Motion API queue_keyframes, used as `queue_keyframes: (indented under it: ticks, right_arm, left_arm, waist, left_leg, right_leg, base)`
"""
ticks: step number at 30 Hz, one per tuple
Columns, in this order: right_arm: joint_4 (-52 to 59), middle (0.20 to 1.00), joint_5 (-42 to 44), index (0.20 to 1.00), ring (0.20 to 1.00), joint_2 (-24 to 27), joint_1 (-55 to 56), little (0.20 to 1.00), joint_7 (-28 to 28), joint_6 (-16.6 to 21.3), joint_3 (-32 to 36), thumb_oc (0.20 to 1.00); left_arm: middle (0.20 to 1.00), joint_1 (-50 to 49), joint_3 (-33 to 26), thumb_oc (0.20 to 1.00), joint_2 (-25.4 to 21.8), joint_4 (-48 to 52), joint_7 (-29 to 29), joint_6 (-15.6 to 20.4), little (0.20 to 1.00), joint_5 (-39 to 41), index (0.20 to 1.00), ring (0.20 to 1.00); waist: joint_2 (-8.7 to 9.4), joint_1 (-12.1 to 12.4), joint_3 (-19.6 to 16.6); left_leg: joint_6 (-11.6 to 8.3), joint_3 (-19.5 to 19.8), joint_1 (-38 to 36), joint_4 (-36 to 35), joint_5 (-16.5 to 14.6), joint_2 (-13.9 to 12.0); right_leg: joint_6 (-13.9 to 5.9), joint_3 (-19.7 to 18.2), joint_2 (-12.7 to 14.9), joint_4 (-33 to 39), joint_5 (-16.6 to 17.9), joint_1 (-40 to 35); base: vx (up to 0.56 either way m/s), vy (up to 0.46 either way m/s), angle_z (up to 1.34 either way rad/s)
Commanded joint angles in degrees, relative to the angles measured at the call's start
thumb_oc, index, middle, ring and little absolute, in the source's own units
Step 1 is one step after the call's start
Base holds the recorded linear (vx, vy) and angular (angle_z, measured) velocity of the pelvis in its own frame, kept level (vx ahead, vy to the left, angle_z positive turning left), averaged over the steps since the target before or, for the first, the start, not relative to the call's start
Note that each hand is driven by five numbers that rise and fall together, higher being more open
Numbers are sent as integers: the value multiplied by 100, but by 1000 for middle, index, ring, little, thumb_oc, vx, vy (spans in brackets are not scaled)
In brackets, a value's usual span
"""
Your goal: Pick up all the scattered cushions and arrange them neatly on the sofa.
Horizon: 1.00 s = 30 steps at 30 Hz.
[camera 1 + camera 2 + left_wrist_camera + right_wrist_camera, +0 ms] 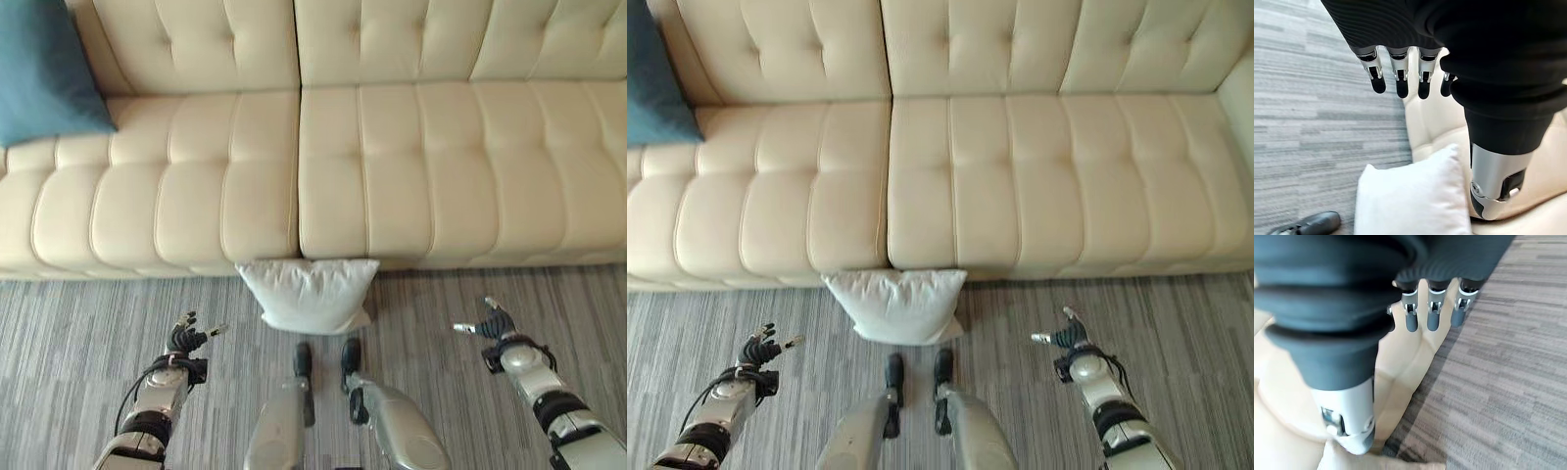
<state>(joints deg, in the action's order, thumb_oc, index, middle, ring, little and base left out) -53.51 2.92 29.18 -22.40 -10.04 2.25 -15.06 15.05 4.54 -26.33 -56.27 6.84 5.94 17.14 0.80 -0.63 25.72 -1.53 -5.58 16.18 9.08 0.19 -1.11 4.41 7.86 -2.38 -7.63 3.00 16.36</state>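
A white cushion (310, 293) lies on the grey carpet, leaning against the front of the cream sofa (392, 176) at its middle seam. A teal cushion (44, 73) rests on the sofa's far left seat against the backrest. My left hand (186, 340) hovers over the carpet to the left of the white cushion, open and empty. My right hand (495, 324) hovers to the cushion's right, open and empty, farther off. In the left wrist view the white cushion (1413, 198) lies past my straight fingers (1400, 81).
The cream tufted sofa spans the whole width, its seats bare apart from the teal cushion. Striped grey carpet (78, 333) runs along the sofa front on both sides of the white cushion.
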Motion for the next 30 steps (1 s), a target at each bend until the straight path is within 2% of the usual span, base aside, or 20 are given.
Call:
queue_keyframes:
  ticks: [1, 3, 5, 6, 7, 8, 11, 12, 14, 15, 16, 17, 18, 20, 23, 25, 30]
  right_arm:
    - [-115, 1000, 233, 1000, 1000, 59, 50, 1000, -182, 101, -170, 1000]
    - [-206, 1000, 250, 1000, 1000, 42, -92, 1000, -194, 100, -249, 1000]
    - [-461, 1000, 410, 1000, 1000, 100, -576, 1000, -242, 96, -414, 1000]
    - [-581, 1000, 603, 1000, 1000, 210, -960, 1000, -315, 115, -516, 1000]
    - [-583, 1000, 606, 1000, 1000, 211, -976, 1000, -315, 118, -513, 1000]
    - [-673, 1000, 677, 1000, 1000, 247, -1127, 1000, -352, 112, -559, 1000]
    - [-932, 1000, 986, 1000, 1000, 418, -1814, 1000, -483, 137, -718, 1000]
    - [-1002, 1000, 1181, 1000, 1000, 504, -2194, 1000, -549, 162, -738, 1000]
    - [-1000, 1000, 1394, 1000, 1000, 593, -2535, 1000, -620, 232, -771, 1000]
    - [-1005, 1000, 1398, 1000, 1000, 595, -2543, 1000, -618, 234, -772, 1000]
    - [-877, 1000, 1588, 1000, 1000, 653, -2839, 1000, -710, 320, -785, 1000]
    - [-879, 1000, 1590, 1000, 1000, 656, -2845, 1000, -709, 319, -785, 1000]
    - [-701, 1000, 1736, 1000, 1000, 610, -3086, 1000, -802, 424, -860, 1000]
    - [-611, 1000, 1786, 1000, 1000, 602, -3185, 1000, -866, 458, -879, 1000]
    - [-566, 1000, 1978, 1000, 1000, 466, -3622, 1000, -1036, 532, -1047, 1000]
    - [-639, 1000, 2330, 1000, 1000, 149, -4238, 1000, -1216, 591, -1143, 1000]
    - [-446, 1000, 2825, 1000, 1000, -656, -4754, 1000, -1288, 802, -1482, 1000]
  left_arm:
    - [1000, -30, 280, 1000, -415, 25, 129, 243, 1000, 92, 1000, 1000]
    - [1000, 115, 333, 1000, -473, -46, 132, 251, 1000, 116, 1000, 1000]
    - [1000, 639, 480, 1000, -683, -286, 165, 259, 1000, 261, 1000, 1000]
    - [1000, 1059, 582, 1000, -848, -375, 202, 281, 1000, 478, 1000, 1000]
    - [1000, 1076, 579, 1000, -852, -378, 202, 283, 1000, 480, 1000, 1000]
    - [1000, 1241, 634, 1000, -926, -458, 203, 287, 1000, 548, 1000, 1000]
    - [1000, 1915, 809, 1000, -1160, -631, 235, 320, 1000, 812, 1000, 1000]
    - [1000, 2276, 902, 1000, -1251, -669, 226, 330, 1000, 909, 1000, 1000]
    - [1000, 2586, 1034, 1000, -1308, -637, 207, 344, 1000, 968, 1000, 1000]
    - [1000, 2596, 1036, 1000, -1307, -642, 205, 344, 1000, 969, 1000, 1000]
    - [1000, 2848, 1206, 1000, -1348, -460, 225, 392, 1000, 990, 1000, 1000]
    - [1000, 2856, 1208, 1000, -1346, -462, 226, 390, 1000, 991, 1000, 1000]
    - [1000, 3108, 1412, 1000, -1332, -290, 248, 425, 1000, 985, 1000, 1000]
    - [1000, 3176, 1463, 1000, -1291, -227, 264, 424, 1000, 970, 1000, 1000]
    - [1000, 3639, 1810, 1000, -1151, -159, 352, 440, 1000, 922, 1000, 1000]
    - [1000, 4414, 2232, 1000, -931, -189, 532, 424, 1000, 832, 1000, 1000]
    - [1000, 5155, 2527, 1000, -520, -375, 815, 415, 1000, 801, 1000, 1000]
  waist:
    - [160, 90, -331]
    - [152, 87, -273]
    - [133, 71, -76]
    - [94, 55, 41]
    - [116, 42, 42]
    - [88, 37, 101]
    - [43, -41, 324]
    - [5, -82, 375]
    - [-35, -124, 382]
    - [-39, -122, 363]
    - [-71, -157, 380]
    - [-76, -156, 355]
    - [-97, -171, 304]
    - [-109, -167, 297]
    - [-157, -161, 256]
    - [-230, -123, 250]
    - [-247, -75, 158]
  left_leg:
    - [79, -83, 317, 601, -524, 140]
    - [88, -93, 421, 649, -520, 161]
    - [121, -109, 874, 935, -533, 246]
    - [96, -75, 1226, 1221, -720, 233]
    - [131, -119, 1317, 1196, -554, 248]
    - [104, -73, 1440, 1353, -745, 234]
    - [100, -95, 2227, 1815, -791, 181]
    - [91, -74, 2775, 2104, -831, 166]
    - [78, -37, 3328, 2420, -902, 116]
    - [78, -36, 3368, 2444, -910, 112]
    - [85, -11, 3840, 2672, -971, 116]
    - [86, -10, 3886, 2698, -980, 113]
    - [123, 3, 4276, 2954, -1065, 129]
    - [145, 2, 4436, 3112, -1117, 128]
    - [209, 32, 4829, 3425, -1259, 184]
    - [251, 61, 5278, 3724, -1395, 233]
    - [271, 102, 5657, 4026, -1442, 268]
  right_leg:
    - [-1005, -403, 867, -375, -278, 282]
    - [-1013, -425, 887, -459, -275, 411]
    - [-991, -474, 958, -754, -288, 879]
    - [-1001, -577, 944, -1060, -472, 1248]
    - [-970, -558, 972, -1012, -326, 1324]
    - [-981, -611, 929, -1181, -501, 1446]
    - [-934, -657, 960, -1568, -564, 2174]
    - [-896, -678, 969, -1834, -622, 2704]
    - [-866, -729, 984, -2116, -716, 3227]
    - [-865, -729, 982, -2134, -722, 3265]
    - [-868, -769, 985, -2407, -781, 3721]
    - [-868, -769, 984, -2430, -790, 3766]
    - [-838, -836, 958, -2680, -888, 4150]
    - [-823, -866, 967, -2803, -932, 4302]
    - [-797, -951, 945, -3154, -1068, 4754]
    - [-765, -972, 957, -3536, -1221, 5208]
    - [-723, -927, 917, -3847, -1301, 5609]
  base:
    - [-196, 146, -3]
    - [-83, 61, -4]
    - [-142, 92, -2]
    - [-156, 58, -1]
    - [-57, 48, 3]
    - [-77, 26, 10]
    - [-87, 28, 12]
    - [-69, 32, 0]
    - [-13, 30, 6]
    - [28, 20, 14]
    - [28, 4, 8]
    - [69, 23, 2]
    - [68, 19, -2]
    - [74, 3, -3]
    - [88, -9, 2]
    - [94, -42, 15]
    - [47, -41, 4]
